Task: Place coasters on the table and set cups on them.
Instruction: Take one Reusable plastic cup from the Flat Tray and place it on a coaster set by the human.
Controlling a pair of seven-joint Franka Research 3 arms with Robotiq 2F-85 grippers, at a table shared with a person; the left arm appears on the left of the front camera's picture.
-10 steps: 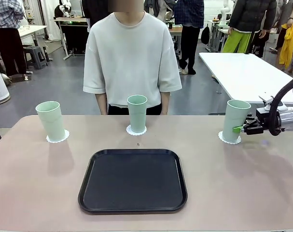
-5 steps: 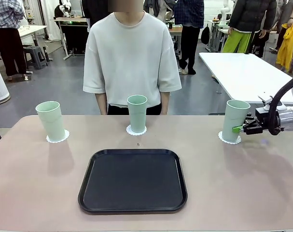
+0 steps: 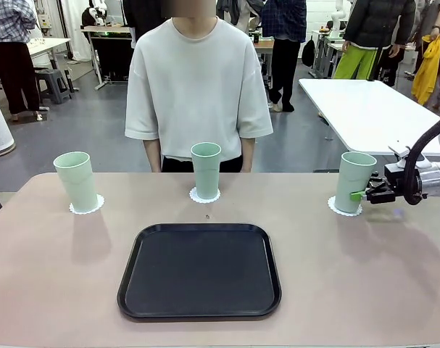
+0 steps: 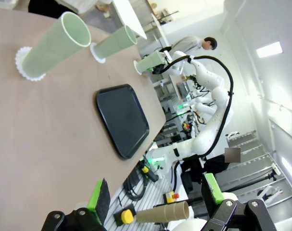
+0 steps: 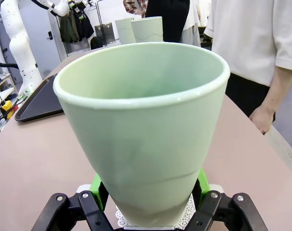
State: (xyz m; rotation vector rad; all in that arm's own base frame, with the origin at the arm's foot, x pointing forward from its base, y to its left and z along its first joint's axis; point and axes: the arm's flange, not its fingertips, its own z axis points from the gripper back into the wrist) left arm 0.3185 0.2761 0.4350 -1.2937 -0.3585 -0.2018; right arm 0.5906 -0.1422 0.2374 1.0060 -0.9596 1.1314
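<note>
I count three mint-green cups [image 3: 205, 169], each upright on one of three scalloped white coasters [image 3: 204, 196] along the counter's [image 3: 60, 275] far side. My right end effector [image 3: 360, 194] clamps the rightmost cup [image 3: 354, 180]; my left end effector [image 4: 155, 199] gapes, holding nothing.

You will find no writing, label, brand, number or sign that can be read in any of these views; the cups, the coasters, the tray and the table carry no print that you could make out.
</note>
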